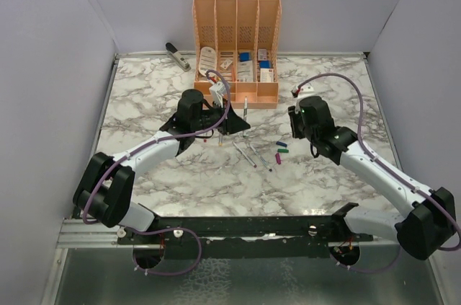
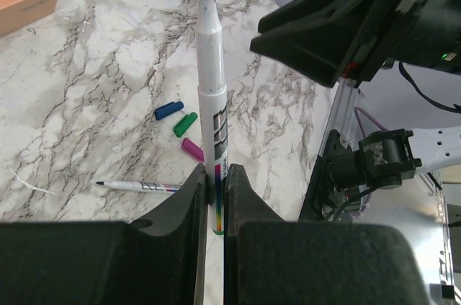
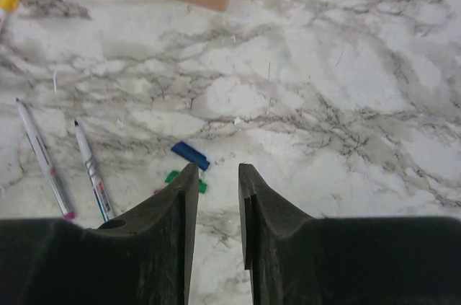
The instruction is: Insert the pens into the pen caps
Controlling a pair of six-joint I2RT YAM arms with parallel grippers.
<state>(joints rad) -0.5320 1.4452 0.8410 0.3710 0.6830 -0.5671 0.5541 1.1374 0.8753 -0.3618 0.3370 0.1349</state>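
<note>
Jutting from left hand (image 2: 214,179): pen (image 2: 213,81)

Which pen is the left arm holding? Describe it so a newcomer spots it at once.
Start at the orange organiser at the back of the marble table. Just in front of it, the left gripper is shut on a white pen. It alone is held up off the marble, its bare dark-green tip pointing away from the grip; the other pens lie flat.

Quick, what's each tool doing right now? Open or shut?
Left tool: shut on a pen with a green tip.
Right tool: open, holding nothing.
</note>
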